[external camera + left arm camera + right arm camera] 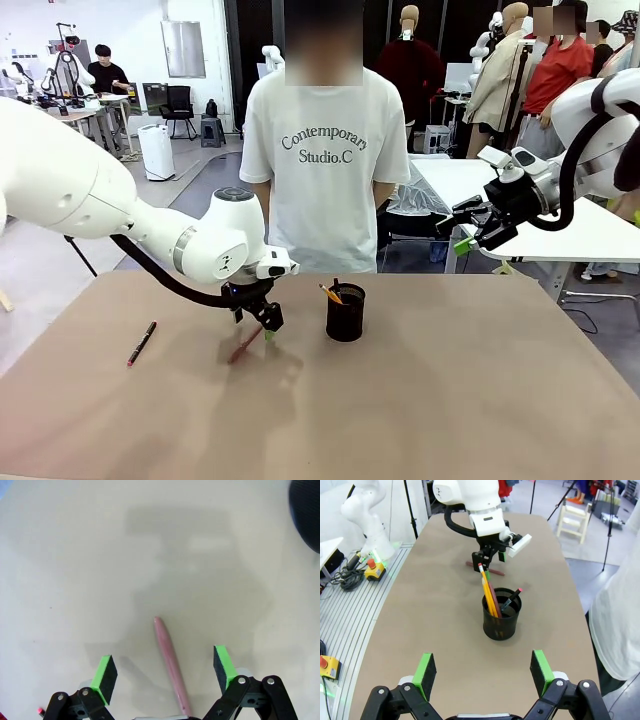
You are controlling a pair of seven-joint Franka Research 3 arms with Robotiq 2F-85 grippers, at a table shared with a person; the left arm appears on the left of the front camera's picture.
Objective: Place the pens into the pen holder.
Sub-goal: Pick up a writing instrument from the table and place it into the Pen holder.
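At the far left, a black pen with red ends [141,343] lies loose on the tabletop [450,400], well apart from everything else and not yet collected. Right of it, the left fingers [106,674] hang spread wide and empty just above the reddish-pink pen [170,661]. That pen lies flat between them in the left wrist view. No contact shows, so I judge this is the pen being gone for.

Farther right, near the middle of the tabletop, the black mesh pen holder [346,313] stands upright. It already holds an orange-yellow pencil [487,592] and, in the right wrist view, a black pen with a red tip [511,599] leaning on its rim. Part of the job looks done, with two pens left lying on the tabletop.

At the right, the right fingers [540,669] are raised well above the tabletop, fully apart and holding nothing.

The tabletop is plain, matte tan with rounded corners. A person in a white printed T-shirt [325,160] stands at its far edge, behind the holder. Beyond are desks and an office chair [180,105] at the far left, a grey floor, and a white table [600,235] at the right.
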